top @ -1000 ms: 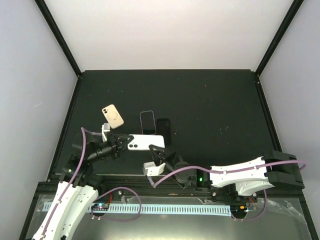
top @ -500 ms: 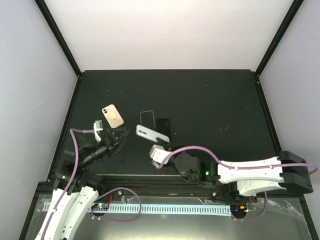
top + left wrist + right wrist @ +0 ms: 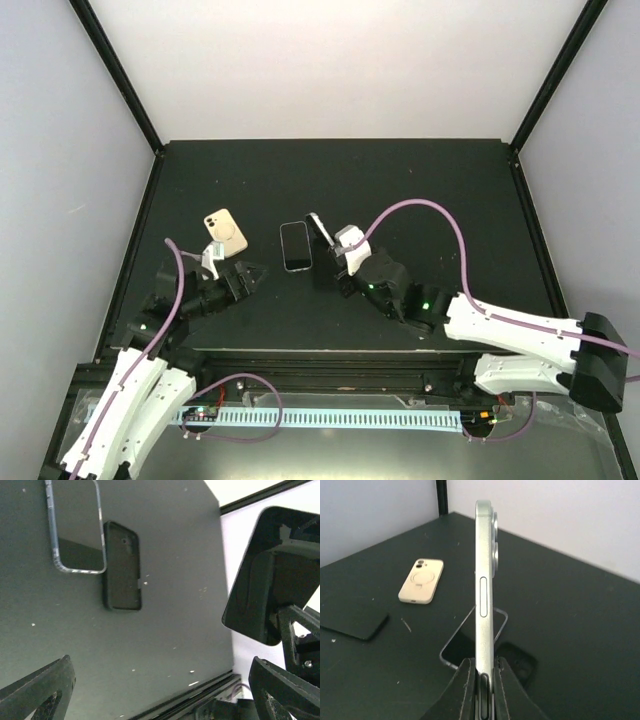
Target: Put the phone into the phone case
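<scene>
While it stands edge-up, a slim silvery phone [image 3: 484, 580] sits clamped in the right gripper [image 3: 481, 674].
Left gripper [image 3: 256, 272] gapes empty near the silver-rimmed phone.

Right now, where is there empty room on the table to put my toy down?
Bare: the far strip of table along its back edge, and the right side beyond the right arm. Crowded: the left-middle, where the beige case, silver-rimmed phone, black case and held phone bunch together.
</scene>
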`<control>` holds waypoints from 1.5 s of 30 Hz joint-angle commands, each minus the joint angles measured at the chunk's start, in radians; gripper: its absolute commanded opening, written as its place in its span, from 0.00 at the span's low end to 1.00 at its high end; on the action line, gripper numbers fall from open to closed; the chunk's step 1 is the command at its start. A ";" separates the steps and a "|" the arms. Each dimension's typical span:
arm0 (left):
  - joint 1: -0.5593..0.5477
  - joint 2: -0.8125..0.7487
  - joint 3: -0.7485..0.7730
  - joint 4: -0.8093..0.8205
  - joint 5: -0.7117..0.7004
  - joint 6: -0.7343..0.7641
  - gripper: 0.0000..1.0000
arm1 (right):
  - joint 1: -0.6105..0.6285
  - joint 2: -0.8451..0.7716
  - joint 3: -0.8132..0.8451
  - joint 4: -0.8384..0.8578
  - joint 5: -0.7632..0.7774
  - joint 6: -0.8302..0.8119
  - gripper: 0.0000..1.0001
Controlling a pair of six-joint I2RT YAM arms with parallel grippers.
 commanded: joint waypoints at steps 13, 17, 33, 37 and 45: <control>-0.010 0.048 -0.113 0.033 0.024 0.117 0.94 | -0.230 0.342 0.083 0.104 -0.260 0.567 0.01; -0.013 0.055 -0.113 0.042 0.040 0.118 0.93 | -0.252 0.411 0.077 0.164 -0.274 0.619 0.01; -0.018 0.039 -0.129 0.064 0.060 0.109 0.90 | -0.255 0.478 -0.048 0.289 -0.290 0.502 0.01; -0.021 0.049 -0.134 0.078 0.066 0.104 0.89 | -0.255 0.456 -0.061 0.255 -0.277 0.488 0.01; -0.030 0.056 -0.136 0.080 0.060 0.103 0.87 | -0.254 0.398 -0.076 0.130 -0.387 0.516 0.01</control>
